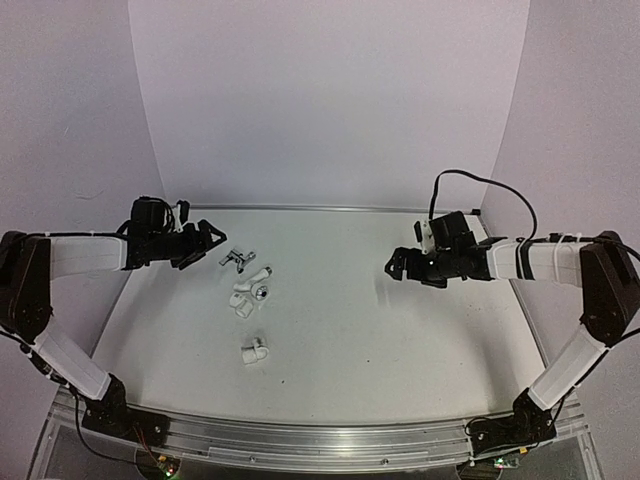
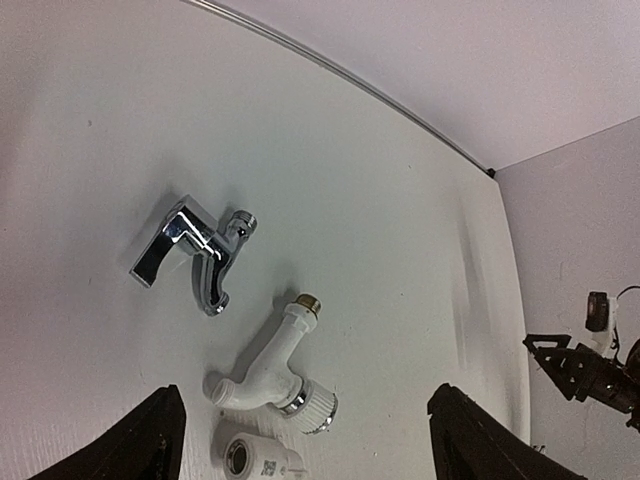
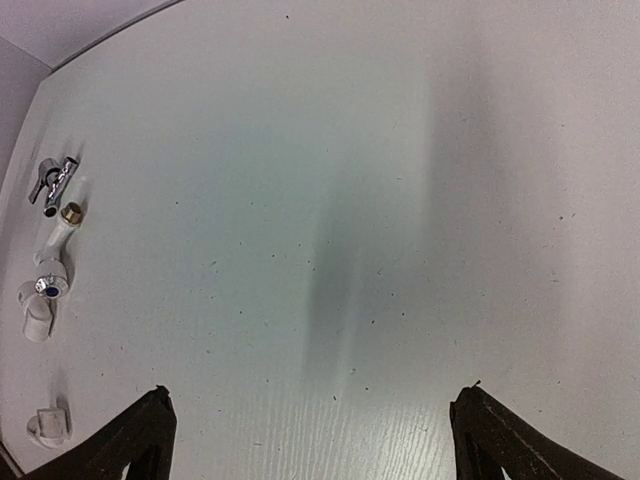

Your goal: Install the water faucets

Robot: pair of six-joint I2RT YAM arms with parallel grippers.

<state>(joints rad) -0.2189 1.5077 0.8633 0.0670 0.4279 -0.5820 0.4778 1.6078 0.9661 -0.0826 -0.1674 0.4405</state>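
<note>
The left gripper and right gripper gape wide over the table, with the chrome faucet and white fittings near the left.

Four parts lie on one table: one chrome metal faucet, one white plastic faucet and two white pipe fittings, the upper fitting and, at six o'clock from it, the lower fitting. Two end effectors: left end effector, right end effector.
</note>
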